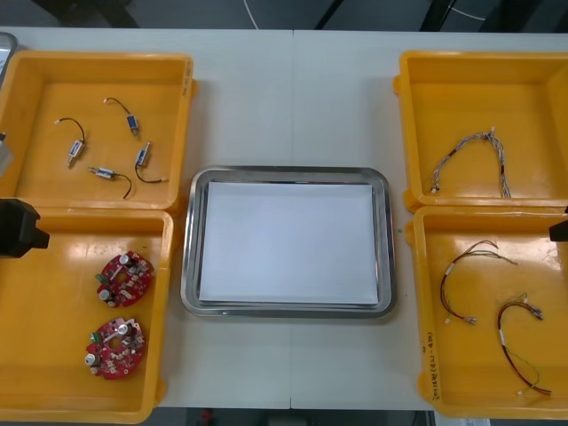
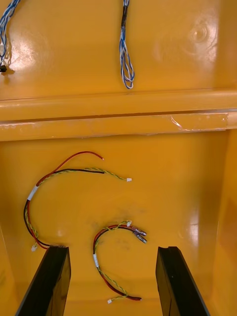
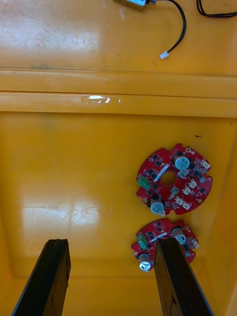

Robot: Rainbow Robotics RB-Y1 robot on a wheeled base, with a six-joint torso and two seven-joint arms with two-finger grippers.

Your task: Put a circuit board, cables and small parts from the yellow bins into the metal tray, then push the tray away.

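1. The metal tray [image 1: 188,266] sits mid-table [image 1: 293,98], white inside, with two yellow bins [image 1: 404,200] on each side of it.
2. My left gripper [image 3: 111,246] hangs over the near left bin [image 1: 53,373]. Its jaws are spread wide and pinch nothing.
3. Two round red circuit boards [image 1: 120,311] lie on that bin's floor. The farther board [image 3: 174,178] is ahead of my left fingers. The nearer board [image 3: 157,236] is just beside one finger [image 3: 173,276], which overlaps its edge in the left wrist view.
4. The far left bin [image 1: 35,80] holds four small metal parts [image 1: 74,153], scattered apart, each trailing a thin black cable [image 1: 130,184].
5. My right gripper [image 2: 112,252] is over the near right bin [image 1: 435,355]. Its jaws are also spread apart and grip nothing.
6. Two red and yellow cables [image 1: 497,311] lie on that bin's floor. The shorter cable [image 2: 96,258] is curled up between my two right fingers. The longer cable [image 2: 33,193] starts near one fingertip and arcs away toward the wall between the two right bins.
7. The far right bin [image 1: 532,80] holds a twisted blue and white cable [image 1: 461,153], bent into an arch.
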